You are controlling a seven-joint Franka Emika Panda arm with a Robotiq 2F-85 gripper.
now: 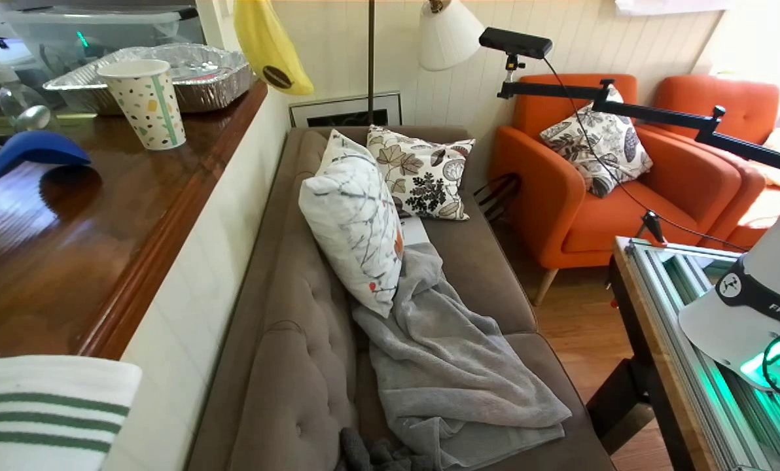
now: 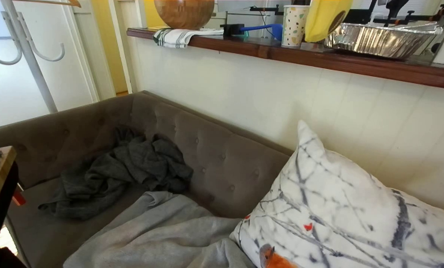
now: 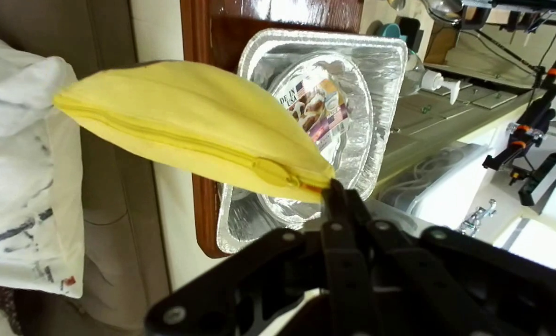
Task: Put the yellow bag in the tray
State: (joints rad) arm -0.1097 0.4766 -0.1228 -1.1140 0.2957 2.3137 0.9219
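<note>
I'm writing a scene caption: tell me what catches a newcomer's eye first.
Probably the bright yellow bag, held at one end by the tool. Next, the shiny tray on the wooden counter. In an exterior view, two orange armchairs stand out beyond the sofa.

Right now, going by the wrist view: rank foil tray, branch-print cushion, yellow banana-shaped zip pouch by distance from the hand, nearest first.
1. Yellow banana-shaped zip pouch: zip-pull end pinched in the hand.
2. Foil tray: on the wooden ledge, partly hidden behind the pouch.
3. Branch-print cushion: on the sofa, at the picture's left edge.
</note>
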